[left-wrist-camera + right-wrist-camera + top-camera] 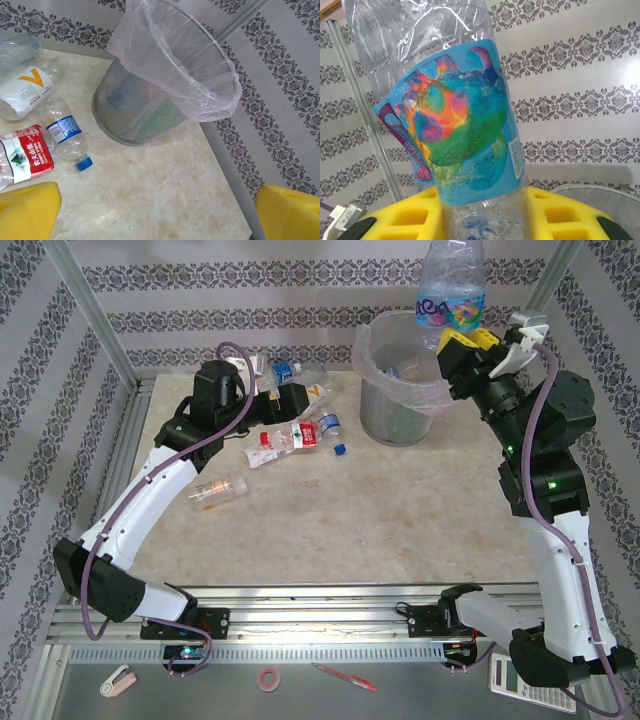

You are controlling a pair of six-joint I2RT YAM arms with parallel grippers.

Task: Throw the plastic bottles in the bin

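Top external shows your right gripper (462,340) pinching a blue-labelled bottle (450,285) upright, just right of the bin (385,415) rim. Carry it left over the opening.

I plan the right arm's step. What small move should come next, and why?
Probably shift the right gripper a little left, over the middle of the bin. It holds a bottle upright, seemingly above the bin's right rim, so a release here might miss.

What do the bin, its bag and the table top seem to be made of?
Bin: grey, see-through wall, fine mesh or translucent plastic.
Bag: thin clear plastic film, crinkled, glossy.
Table top: beige veined marble look, smooth; perhaps stone or laminate.
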